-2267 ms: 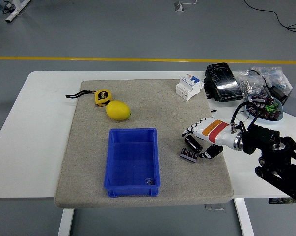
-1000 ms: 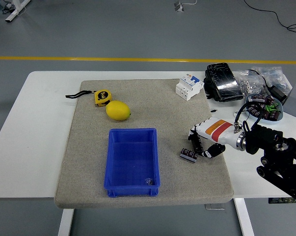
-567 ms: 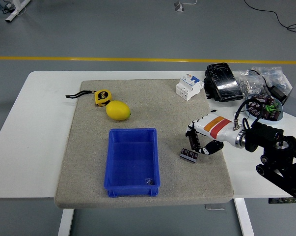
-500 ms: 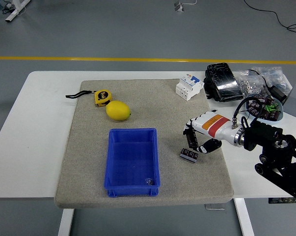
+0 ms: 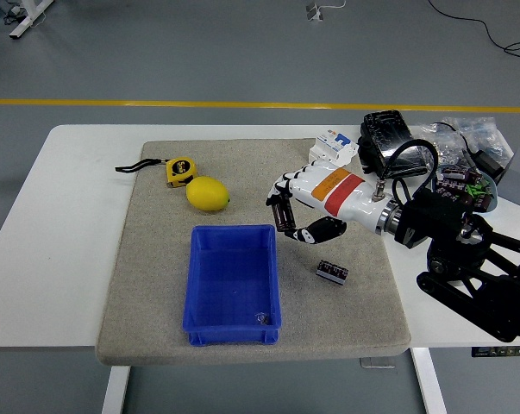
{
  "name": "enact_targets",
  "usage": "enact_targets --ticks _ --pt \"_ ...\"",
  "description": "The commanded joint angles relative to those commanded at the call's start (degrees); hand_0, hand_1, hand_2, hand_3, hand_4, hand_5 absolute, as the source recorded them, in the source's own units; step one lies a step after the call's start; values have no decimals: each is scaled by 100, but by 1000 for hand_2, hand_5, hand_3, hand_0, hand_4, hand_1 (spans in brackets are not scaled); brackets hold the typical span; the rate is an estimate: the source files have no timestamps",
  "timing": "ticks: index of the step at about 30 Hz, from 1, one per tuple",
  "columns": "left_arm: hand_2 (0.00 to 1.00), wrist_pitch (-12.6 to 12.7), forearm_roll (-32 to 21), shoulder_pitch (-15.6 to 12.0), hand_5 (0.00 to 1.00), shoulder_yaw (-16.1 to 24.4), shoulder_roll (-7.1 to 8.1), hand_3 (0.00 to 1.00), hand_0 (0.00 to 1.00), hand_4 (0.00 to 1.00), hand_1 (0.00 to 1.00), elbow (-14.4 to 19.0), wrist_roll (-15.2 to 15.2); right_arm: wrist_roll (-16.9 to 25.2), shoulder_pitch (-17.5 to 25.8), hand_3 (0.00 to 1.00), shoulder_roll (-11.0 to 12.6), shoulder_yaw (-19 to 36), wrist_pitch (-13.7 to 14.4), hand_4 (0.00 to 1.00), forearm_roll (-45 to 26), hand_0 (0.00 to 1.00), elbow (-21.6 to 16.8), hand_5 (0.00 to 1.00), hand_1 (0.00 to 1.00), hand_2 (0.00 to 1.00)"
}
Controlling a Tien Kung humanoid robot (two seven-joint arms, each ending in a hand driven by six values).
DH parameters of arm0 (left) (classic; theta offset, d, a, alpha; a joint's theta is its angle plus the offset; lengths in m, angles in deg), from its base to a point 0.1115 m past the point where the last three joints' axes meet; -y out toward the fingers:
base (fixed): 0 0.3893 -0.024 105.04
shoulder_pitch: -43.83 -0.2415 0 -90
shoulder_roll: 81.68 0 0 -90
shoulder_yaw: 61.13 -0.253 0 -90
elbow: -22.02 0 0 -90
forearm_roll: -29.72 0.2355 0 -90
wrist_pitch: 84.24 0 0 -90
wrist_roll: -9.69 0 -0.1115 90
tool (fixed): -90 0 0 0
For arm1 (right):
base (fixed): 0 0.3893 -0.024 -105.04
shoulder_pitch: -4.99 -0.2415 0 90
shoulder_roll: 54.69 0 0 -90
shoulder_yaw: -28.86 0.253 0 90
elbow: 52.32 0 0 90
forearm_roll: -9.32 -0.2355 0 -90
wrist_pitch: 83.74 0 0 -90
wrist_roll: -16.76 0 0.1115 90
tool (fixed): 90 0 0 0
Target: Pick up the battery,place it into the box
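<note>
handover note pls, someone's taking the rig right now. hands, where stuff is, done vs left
Right hand: curled around a dark cylindrical battery, raised over the mat just right of the blue box's upper right corner.
Left hand: not in view.
Second battery lies on the mat, right of the box.
Box: nothing in it but a small item near its front wall.
Done: pick-up.
Left: carry over the box and release.
Not part of the job: lemon, tape measure.
</note>
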Motion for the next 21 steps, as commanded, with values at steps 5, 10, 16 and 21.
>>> enact_targets --ticks 5,10,16,21 --pt "588 -4 15 13 569 6 7 572 564 635 539 1 -4 -105 -128 759 -199 -292 -128 821 18 597 -182 173 634 745" --pt "588 -1 5 33 569 4 8 572 564 635 539 0 -2 -143 -203 759 -412 -560 -226 821 28 597 -149 173 634 745" --pt "587 10 -17 49 569 -3 22 572 563 635 530 -6 11 -101 -289 879 -552 -654 -427 857 19 674 -15 174 685 856" --pt "586 18 -32 42 570 -2 34 571 559 634 528 -9 17 -40 -319 977 -517 -590 -388 897 -88 702 12 184 735 943"
